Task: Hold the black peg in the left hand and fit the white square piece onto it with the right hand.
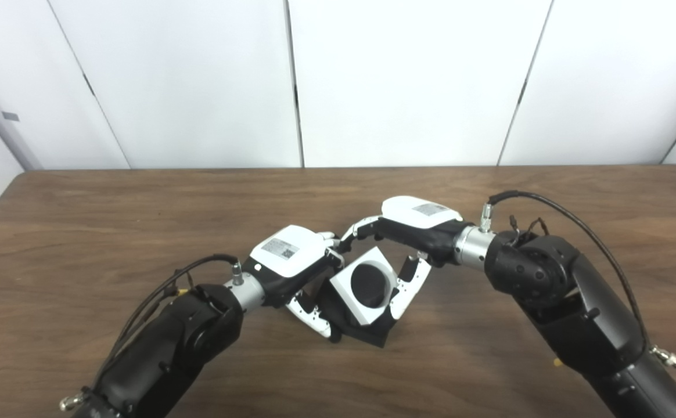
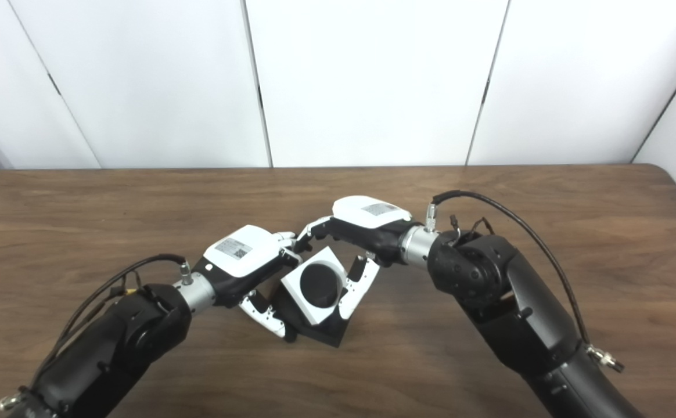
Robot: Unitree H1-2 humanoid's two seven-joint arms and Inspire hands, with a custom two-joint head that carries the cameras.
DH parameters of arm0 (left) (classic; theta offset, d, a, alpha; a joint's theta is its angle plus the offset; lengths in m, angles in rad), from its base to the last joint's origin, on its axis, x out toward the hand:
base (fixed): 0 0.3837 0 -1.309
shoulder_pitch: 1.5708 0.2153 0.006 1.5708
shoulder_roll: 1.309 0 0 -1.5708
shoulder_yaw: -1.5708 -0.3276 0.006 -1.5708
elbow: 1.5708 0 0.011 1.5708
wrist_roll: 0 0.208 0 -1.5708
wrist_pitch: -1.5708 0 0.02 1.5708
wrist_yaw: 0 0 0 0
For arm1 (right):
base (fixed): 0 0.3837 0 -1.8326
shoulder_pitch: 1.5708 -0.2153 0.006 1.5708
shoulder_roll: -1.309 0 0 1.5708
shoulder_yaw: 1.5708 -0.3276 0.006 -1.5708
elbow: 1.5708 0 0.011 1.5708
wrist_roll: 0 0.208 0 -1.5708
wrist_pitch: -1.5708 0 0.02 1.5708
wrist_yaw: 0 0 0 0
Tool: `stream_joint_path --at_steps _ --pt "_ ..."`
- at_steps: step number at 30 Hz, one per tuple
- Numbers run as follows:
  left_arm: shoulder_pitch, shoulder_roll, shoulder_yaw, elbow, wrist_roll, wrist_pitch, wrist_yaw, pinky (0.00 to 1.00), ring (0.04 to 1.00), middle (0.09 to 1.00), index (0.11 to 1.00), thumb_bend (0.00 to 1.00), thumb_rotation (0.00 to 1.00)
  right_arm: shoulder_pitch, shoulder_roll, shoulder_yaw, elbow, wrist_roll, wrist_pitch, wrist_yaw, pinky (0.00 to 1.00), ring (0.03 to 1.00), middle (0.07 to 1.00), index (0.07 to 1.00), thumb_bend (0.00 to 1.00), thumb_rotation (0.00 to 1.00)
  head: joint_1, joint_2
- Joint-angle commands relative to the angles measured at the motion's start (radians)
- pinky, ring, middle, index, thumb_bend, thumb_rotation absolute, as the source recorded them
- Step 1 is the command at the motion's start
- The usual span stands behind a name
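My left hand (image 1: 297, 264) is shut on the black peg piece, whose square black base (image 1: 367, 332) shows below the white piece and is tilted toward me. The white square piece (image 1: 356, 296) sits over the peg, and the peg's round black top (image 1: 370, 283) fills its hole. My right hand (image 1: 410, 238) is part open around the white square piece, with a thumb on its lower right edge and fingers over its top corner. Both hands meet above the middle of the table. The same scene shows in the right eye view, with the white piece (image 2: 309, 301) there too.
The brown wooden table (image 1: 140, 203) stretches to both sides, and white wall panels (image 1: 402, 81) stand behind it. Cables loop off both forearms (image 1: 570, 220).
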Motion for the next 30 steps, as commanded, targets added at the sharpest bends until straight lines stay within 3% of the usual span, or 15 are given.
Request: stream_joint_path --at_steps 1,10,11,12,14,30 --pt "0.032 0.002 -0.046 0.025 0.035 -0.012 -0.065 0.79 0.918 0.892 0.491 0.52 0.08 -0.034 -0.004 -0.001 -0.009 -0.013 -0.005 -0.021 0.75 0.831 0.838 0.754 0.94 0.34 0.0 0.0" --pt "0.032 0.0 -0.047 0.025 0.032 -0.007 -0.075 0.79 0.923 0.895 0.491 0.52 0.08 -0.008 0.049 -0.063 -0.017 0.034 -0.118 -0.181 0.65 0.766 0.794 0.682 0.86 0.29 -0.001 0.002" --pt "0.032 0.001 -0.047 0.025 0.03 -0.007 -0.076 0.79 0.921 0.893 0.491 0.52 0.08 -0.003 0.061 -0.073 -0.019 0.04 -0.133 -0.206 0.63 0.75 0.779 0.59 0.69 0.22 -0.001 0.002" --pt "0.032 0.001 -0.047 0.025 0.03 -0.007 -0.077 0.79 0.922 0.894 0.491 0.52 0.08 0.0 0.071 -0.08 -0.021 0.044 -0.143 -0.225 0.63 0.743 0.77 0.541 0.61 0.18 -0.001 0.002" --pt "0.032 0.002 -0.047 0.024 0.03 -0.01 -0.075 0.79 0.922 0.894 0.491 0.52 0.08 0.002 0.085 -0.087 -0.022 0.051 -0.165 -0.256 0.63 0.738 0.754 0.497 0.53 0.15 -0.001 0.004" --pt "0.03 0.0 -0.046 0.024 0.031 -0.011 -0.071 0.79 0.919 0.892 0.491 0.52 0.08 0.004 0.084 -0.085 -0.032 0.042 -0.157 -0.246 0.63 0.731 0.73 0.482 0.52 0.13 -0.002 0.007"
